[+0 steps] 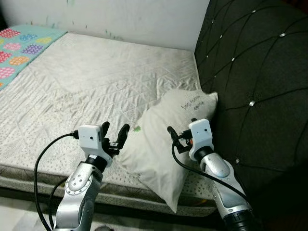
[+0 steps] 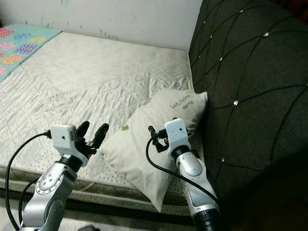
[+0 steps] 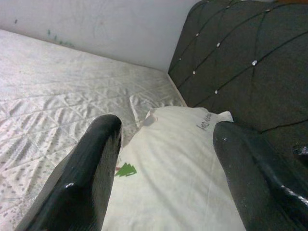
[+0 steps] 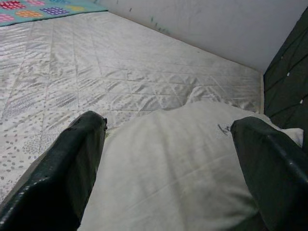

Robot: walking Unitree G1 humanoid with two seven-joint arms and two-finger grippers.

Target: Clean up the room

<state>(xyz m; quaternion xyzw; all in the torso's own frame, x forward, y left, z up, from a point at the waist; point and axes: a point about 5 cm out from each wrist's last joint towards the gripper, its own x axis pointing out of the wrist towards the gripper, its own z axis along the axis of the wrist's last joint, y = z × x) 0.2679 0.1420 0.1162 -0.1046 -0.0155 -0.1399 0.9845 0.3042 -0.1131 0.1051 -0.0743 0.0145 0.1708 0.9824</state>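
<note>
One pillow (image 1: 163, 144), long axis twd headboard (image 1: 260, 82)

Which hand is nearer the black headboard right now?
Right. The right hand hangs over the pillow, close beside the headboard. The left hand is off the pillow's left edge, above the mattress.

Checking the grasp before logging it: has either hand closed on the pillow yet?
No. The left hand and right hand both hover open, black fingers spread apart above the white pillow.
</note>
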